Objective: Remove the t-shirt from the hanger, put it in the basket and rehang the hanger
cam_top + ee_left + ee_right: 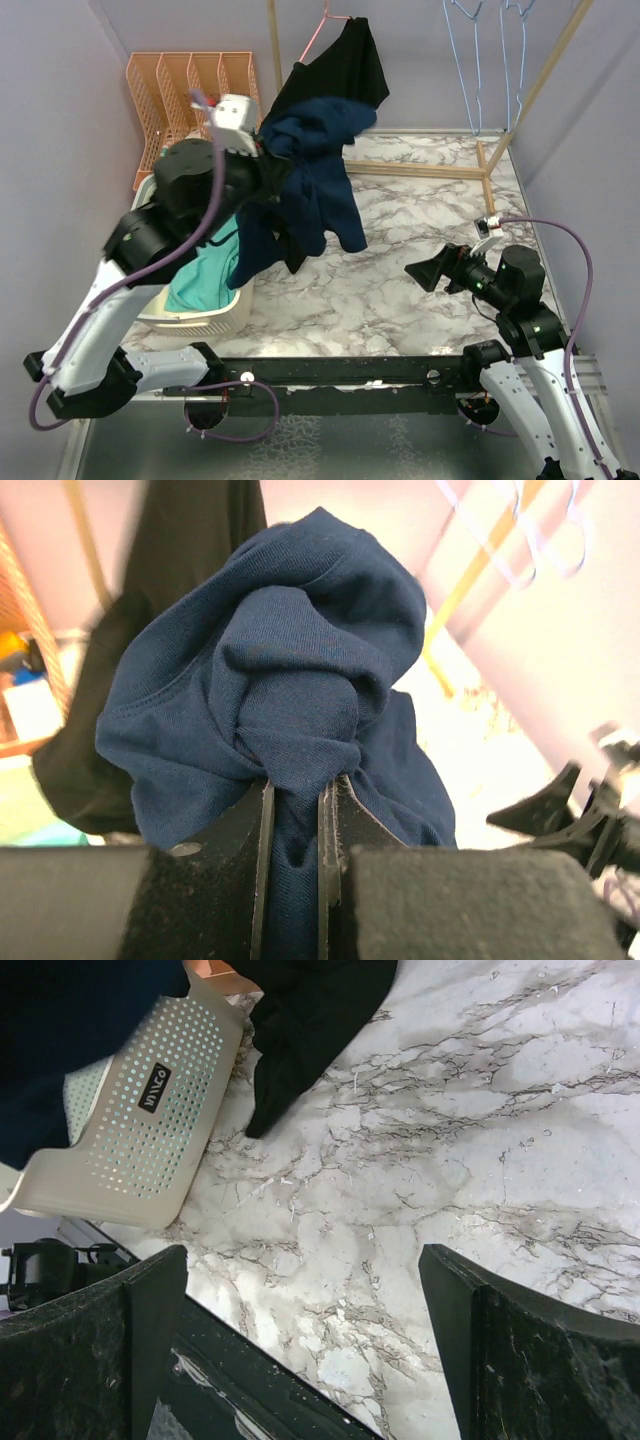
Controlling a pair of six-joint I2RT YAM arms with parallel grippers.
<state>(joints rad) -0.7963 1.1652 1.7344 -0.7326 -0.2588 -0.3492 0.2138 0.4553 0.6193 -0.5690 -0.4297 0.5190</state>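
Note:
The navy t-shirt (318,165) hangs bunched in mid-air below a pink hanger (318,32), and a black garment (352,62) is draped at the hanger too. My left gripper (268,152) is raised beside it and is shut on a fold of the navy cloth. In the left wrist view the navy t-shirt (290,650) is pinched between the jaws of that gripper (296,800), with the black garment (190,540) behind. My right gripper (428,272) stands open low over the marble table, nothing between its fingers (150,1305).
A white laundry basket (205,320) holding teal cloth sits at the left, under my left arm. An orange file rack (190,85) stands behind it. A wooden frame (420,170) carries blue wire hangers (465,40) at the back right. The basket's wall (150,1110) shows in the right wrist view.

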